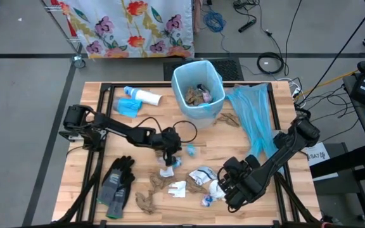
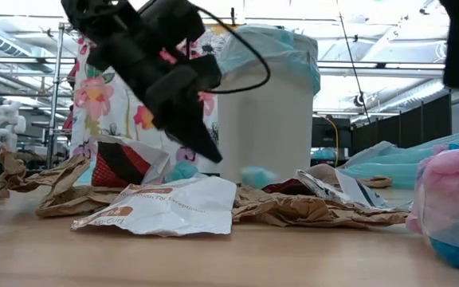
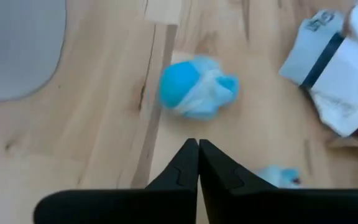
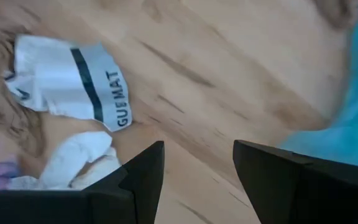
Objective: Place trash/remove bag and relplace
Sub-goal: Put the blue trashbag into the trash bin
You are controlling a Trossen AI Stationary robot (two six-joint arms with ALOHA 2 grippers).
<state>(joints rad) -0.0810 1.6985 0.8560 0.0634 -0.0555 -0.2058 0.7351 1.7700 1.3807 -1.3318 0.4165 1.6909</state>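
Note:
Trash lies scattered on the near half of the table: brown paper wads (image 1: 147, 200), white scraps (image 1: 177, 188), a white wrapper (image 1: 202, 175) and a small blue wad (image 1: 191, 150). My left gripper (image 1: 173, 156) is shut and hovers just short of the blue wad (image 3: 195, 88), touching nothing. My right gripper (image 1: 224, 190) is open above bare wood next to the printed white wrapper (image 4: 73, 76). The bin (image 1: 198, 88), lined with a pale blue bag, stands at the table's far middle with some brown paper inside. In the low view the left gripper (image 2: 207, 150) points down over a white wrapper (image 2: 166, 210).
A loose blue bag (image 1: 253, 117) lies spread to the right of the bin. Dark grey gloves (image 1: 116, 183) lie near the left front. A white bottle (image 1: 146, 97) and blue packet sit far left. A pink and blue object (image 2: 453, 209) is close to the low camera.

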